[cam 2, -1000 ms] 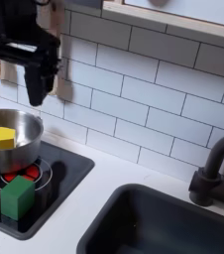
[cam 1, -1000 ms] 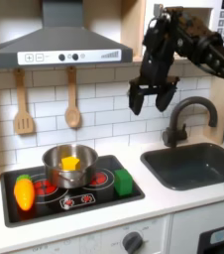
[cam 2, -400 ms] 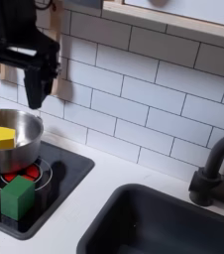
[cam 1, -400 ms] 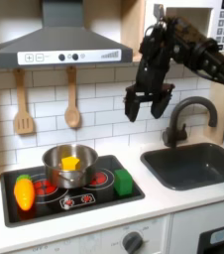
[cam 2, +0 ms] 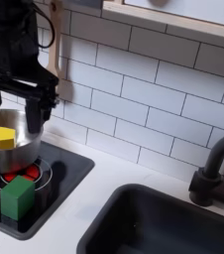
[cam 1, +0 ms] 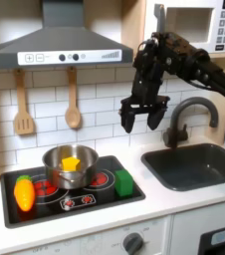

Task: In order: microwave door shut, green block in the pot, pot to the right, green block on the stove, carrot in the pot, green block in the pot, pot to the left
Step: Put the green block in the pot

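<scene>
While parted and empty, black gripper [cam 1: 141,117] jaws above square-edged green block [cam 1: 123,182], shiny pot [cam 1: 71,167].

open air above green block [cam 1: 123,182], pot [cam 1: 70,166] just beside, faucet [cam 1: 187,117] near claw [cam 1: 142,117]

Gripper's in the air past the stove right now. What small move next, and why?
Probably lower the gripper and shift it towards the first exterior view's left, over the small bright green block. The jaws look open and empty, the block sits on the black cooktop beside the round steel pot, which holds a yellow piece, not the block.
</scene>
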Tool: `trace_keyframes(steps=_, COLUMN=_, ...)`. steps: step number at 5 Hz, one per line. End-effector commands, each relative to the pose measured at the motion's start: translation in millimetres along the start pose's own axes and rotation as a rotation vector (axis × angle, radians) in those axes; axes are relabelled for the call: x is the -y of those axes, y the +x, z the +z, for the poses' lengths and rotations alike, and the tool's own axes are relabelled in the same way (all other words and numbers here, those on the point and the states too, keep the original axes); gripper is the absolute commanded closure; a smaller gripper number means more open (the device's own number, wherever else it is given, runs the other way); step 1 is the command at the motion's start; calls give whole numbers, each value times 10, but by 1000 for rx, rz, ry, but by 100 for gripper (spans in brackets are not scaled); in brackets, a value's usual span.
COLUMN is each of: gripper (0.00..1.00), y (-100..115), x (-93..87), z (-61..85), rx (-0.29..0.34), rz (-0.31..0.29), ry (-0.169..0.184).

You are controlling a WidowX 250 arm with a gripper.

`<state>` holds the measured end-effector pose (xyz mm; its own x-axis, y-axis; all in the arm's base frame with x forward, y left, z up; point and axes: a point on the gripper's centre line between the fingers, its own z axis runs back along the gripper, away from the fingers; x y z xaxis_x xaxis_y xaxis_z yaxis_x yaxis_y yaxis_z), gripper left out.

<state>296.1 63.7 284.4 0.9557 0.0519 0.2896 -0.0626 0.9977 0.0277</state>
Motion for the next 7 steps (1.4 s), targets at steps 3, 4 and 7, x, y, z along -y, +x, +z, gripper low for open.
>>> trace_keyframes(steps=3, gripper=0, y=-78, x=-34, z=-341, rx=-49, rz=-17, ry=-12)
trace_keyframes(steps=4, gripper=0, y=-99, x=-65, z=-441, rx=-66, rz=-10, ry=-18)
trace_keyframes(steps=7, gripper=0, y=-97, x=-59, z=-680, rx=-102, rz=-47, ry=-25)
